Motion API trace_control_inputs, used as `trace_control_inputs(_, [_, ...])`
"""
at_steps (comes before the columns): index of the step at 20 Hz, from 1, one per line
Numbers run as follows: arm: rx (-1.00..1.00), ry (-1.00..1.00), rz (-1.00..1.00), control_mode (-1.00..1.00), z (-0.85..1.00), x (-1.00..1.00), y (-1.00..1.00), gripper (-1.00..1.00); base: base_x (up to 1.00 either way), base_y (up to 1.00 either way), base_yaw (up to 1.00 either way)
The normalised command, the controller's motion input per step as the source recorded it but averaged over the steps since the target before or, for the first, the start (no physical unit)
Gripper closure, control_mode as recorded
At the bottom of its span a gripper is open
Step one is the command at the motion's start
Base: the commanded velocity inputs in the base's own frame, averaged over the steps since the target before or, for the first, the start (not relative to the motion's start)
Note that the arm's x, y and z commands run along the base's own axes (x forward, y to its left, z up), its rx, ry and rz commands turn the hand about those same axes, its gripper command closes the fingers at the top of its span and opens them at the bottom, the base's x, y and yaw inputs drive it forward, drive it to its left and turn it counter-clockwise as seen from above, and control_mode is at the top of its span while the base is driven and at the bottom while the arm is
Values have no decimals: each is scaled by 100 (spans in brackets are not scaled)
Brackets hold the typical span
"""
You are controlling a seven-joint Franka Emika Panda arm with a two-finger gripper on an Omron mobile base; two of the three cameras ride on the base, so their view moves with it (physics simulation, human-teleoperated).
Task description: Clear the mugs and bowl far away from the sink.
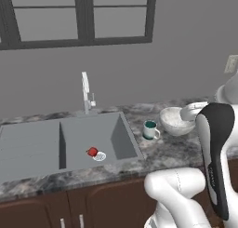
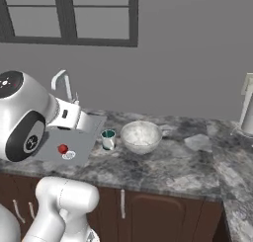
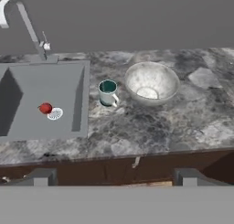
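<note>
Two things to clear, none touched yet. Gripper (image 3: 114, 181) hangs spread wide and empty, up over the counter's front edge. White mug (image 3: 108, 92) is dead ahead and below, bowl (image 3: 151, 82) just right of it, red fruit (image 3: 45, 108) farther left down in the sink (image 3: 27, 83).

Glossy white arm (image 1: 176, 194) (dark joint covers).
</note>
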Motion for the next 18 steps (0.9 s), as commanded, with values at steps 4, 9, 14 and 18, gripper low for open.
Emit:
trace_control_inputs(4, [0,0,0,100,0,0,0,-100,48,-81,-7])
trace_control_inputs(9, [0,0,0,100,0,0,0,-100,99,-56,-5])
trace_control_inputs(14, [0,0,0,100,0,0,0,-100,89,-26,-17])
trace_control_inputs(18, [0,0,0,100,0,0,0,-100,65,-50,-55])
